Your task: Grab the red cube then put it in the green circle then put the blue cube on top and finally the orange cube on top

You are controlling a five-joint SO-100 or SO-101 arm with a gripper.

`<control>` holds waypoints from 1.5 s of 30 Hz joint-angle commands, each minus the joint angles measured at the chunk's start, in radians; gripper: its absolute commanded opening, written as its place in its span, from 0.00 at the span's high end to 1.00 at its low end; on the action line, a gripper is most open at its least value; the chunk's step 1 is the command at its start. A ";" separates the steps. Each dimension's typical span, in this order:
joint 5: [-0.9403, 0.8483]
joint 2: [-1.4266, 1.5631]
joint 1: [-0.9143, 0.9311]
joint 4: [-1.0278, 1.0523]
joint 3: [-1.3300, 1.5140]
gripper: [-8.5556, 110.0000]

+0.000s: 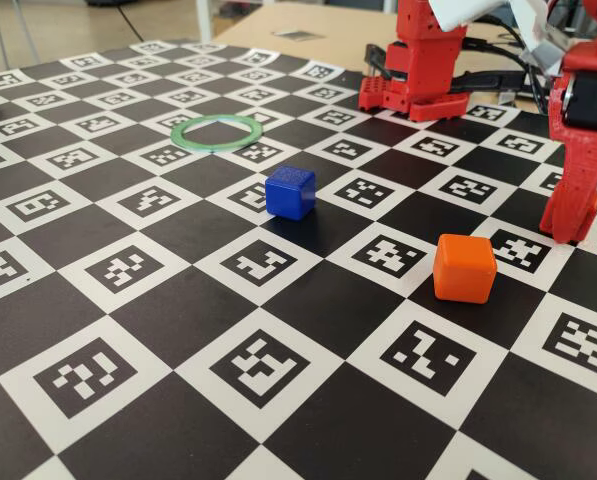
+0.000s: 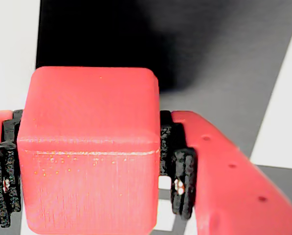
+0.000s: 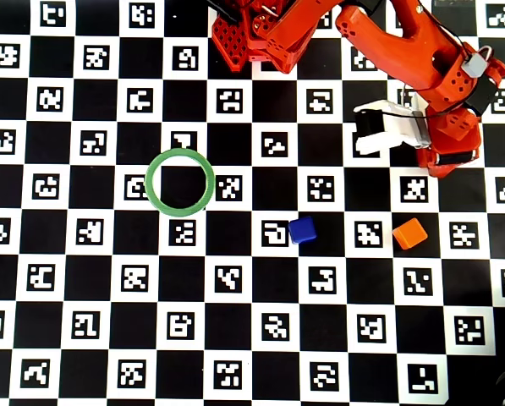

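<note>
At the wrist view's centre the pincer [image 2: 89,171] pinches the red cube [image 2: 89,147], which could slip during the long carry to the green circle [image 3: 179,182], left of centre overhead.

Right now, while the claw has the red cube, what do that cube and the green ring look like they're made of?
Red cube: likely matte plastic, perhaps 3D-printed; the wrist view shows faint fine lines on its front face, rounded edges and a soft sheen. The claw grips it between black ridged pads, apparently rubbery. Green ring: thin, flat, pale, slightly glossy; probably plastic or tape, hard to tell.
</note>
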 commanded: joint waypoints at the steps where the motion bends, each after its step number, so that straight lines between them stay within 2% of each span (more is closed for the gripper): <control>1: -0.044 0.126 0.023 0.133 -0.155 0.89; 6: -0.163 0.141 0.077 0.334 -0.321 0.89; 10: -0.278 0.198 0.166 0.423 -0.341 0.90; 16: -0.574 0.216 0.388 0.598 -0.413 0.90; 21: -0.752 0.336 0.620 0.584 -0.304 0.90; 32: -1.221 0.391 1.178 0.670 -0.368 0.91; 39: -1.390 0.413 1.445 0.690 -0.330 0.91; 45: -1.480 0.479 1.582 0.706 -0.301 0.91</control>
